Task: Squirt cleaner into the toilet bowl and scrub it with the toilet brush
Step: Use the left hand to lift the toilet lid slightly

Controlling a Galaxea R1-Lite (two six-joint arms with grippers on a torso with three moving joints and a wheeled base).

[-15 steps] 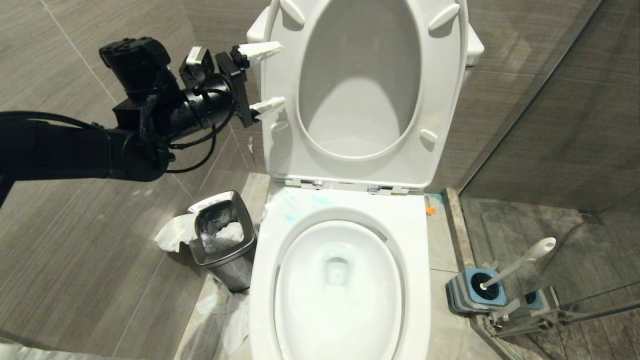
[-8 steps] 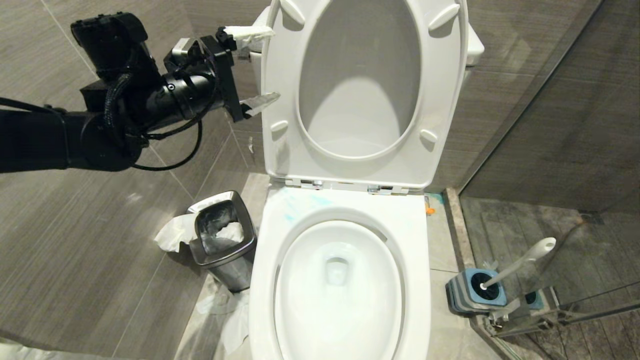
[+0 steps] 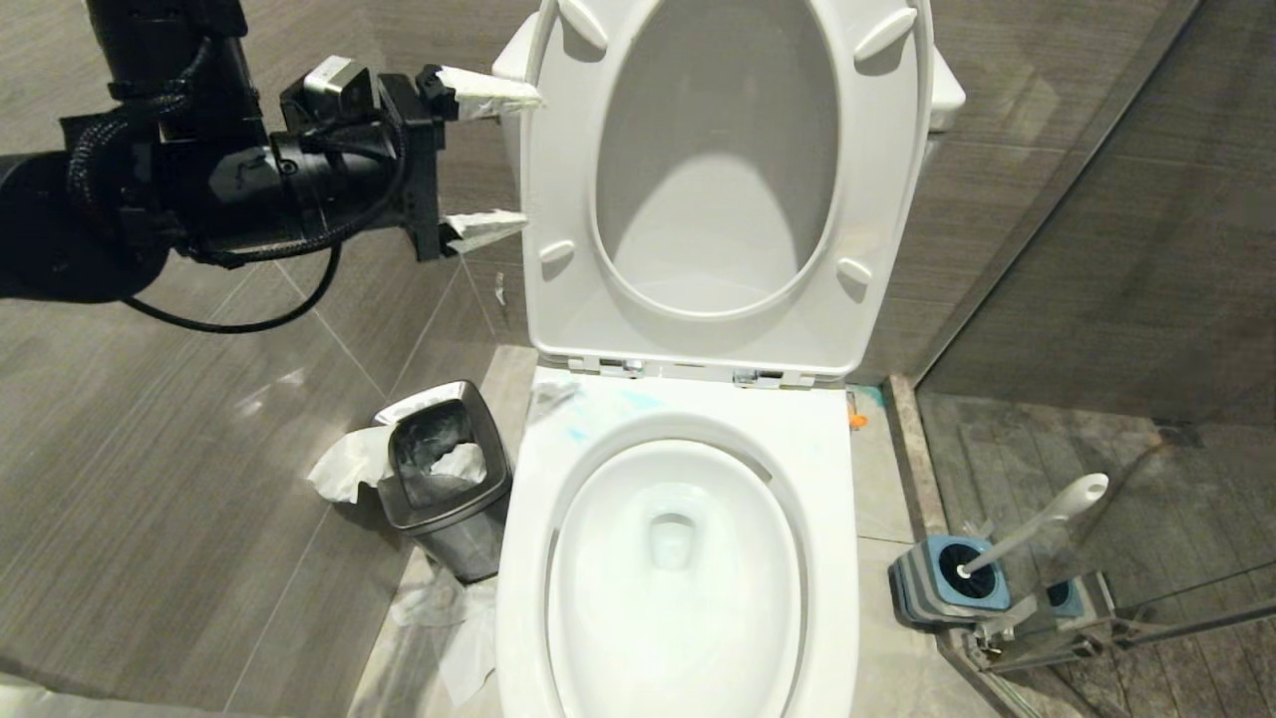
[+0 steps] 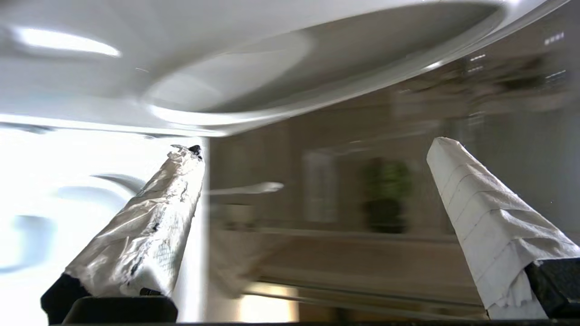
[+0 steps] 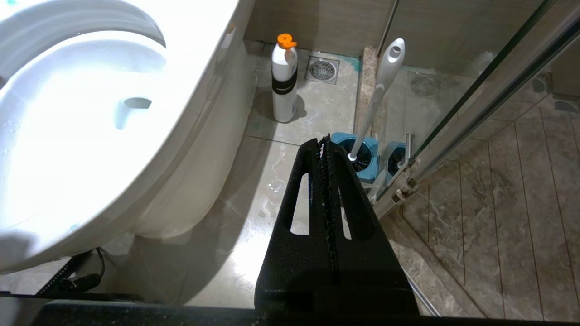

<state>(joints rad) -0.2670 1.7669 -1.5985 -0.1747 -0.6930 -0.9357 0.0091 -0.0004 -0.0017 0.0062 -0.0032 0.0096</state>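
We see the left gripper (image 3: pixel 488 163) raised beside the left edge of the upright seat and lid (image 3: pixel 728 189), its two tape-wrapped fingers (image 3: pixel 485 92) spread wide apart with nothing between them, tips pointing at the lid's edge; whether they touch it we cannot tell. Below, the toilet bowl (image 3: pixel 678 558) stands open, with thin turquoise smears of the cleaner (image 3: pixel 598 409) on the back left of its rim near the hinges and faintly tinted water in the basin. The toilet brush (image 3: pixel 1037 524) leans in its blue-and-grey holder (image 3: pixel 947 588) on the floor at the bowl's right side, by the glass shower partition, well apart from the left gripper. In the right wrist view we find the right gripper (image 5: pixel 327 140), its black fingers pressed together and empty, hanging above the floor just beside the holder, with a white bottle (image 5: pixel 284 81) with an orange cap standing by the bowl's base. A steel bin (image 3: pixel 444 479) sits at the bowl's left.
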